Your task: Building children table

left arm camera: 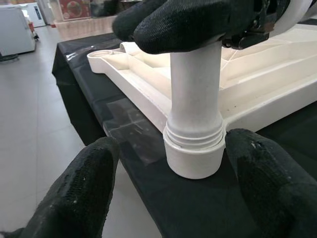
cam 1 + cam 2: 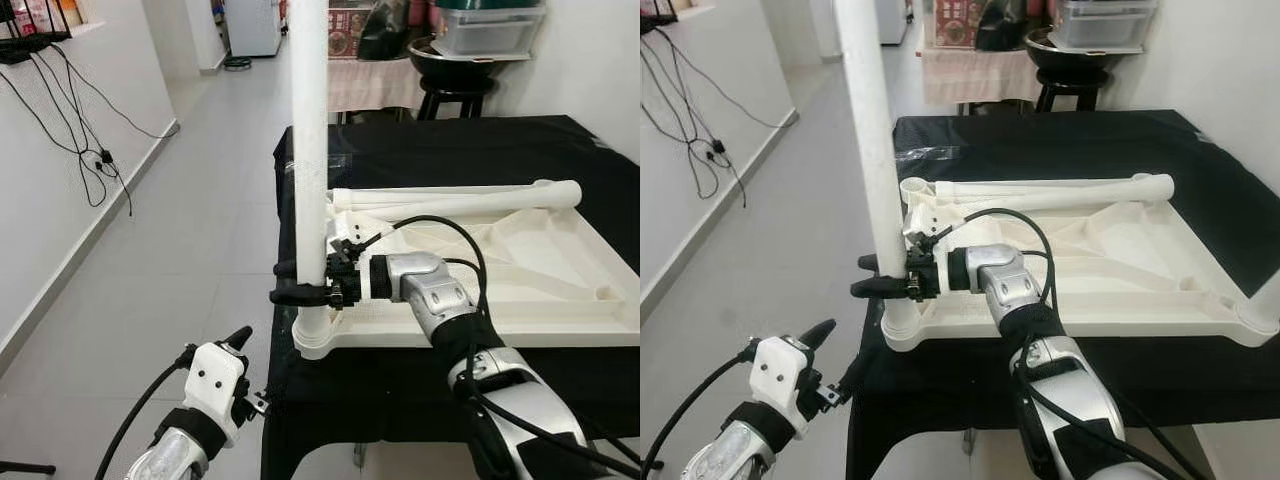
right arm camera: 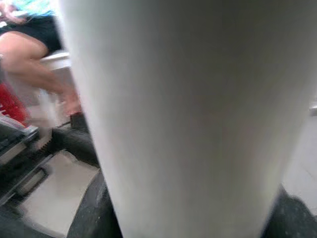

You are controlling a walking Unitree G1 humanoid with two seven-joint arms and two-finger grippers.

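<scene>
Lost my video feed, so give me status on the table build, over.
Right tool clamped on upright white leg, leg seated in corner socket of upturned tabletop. Left tool open, low beside socket, touching nothing. Spare leg lying across tabletop. Nothing blocking.

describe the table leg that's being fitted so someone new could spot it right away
On the black-covered table lies an upside-down white plastic tabletop. At its near left corner, a white table leg stands upright in the socket, the right hand closed around it. The other white leg lies flat along the tabletop's far edge.
</scene>
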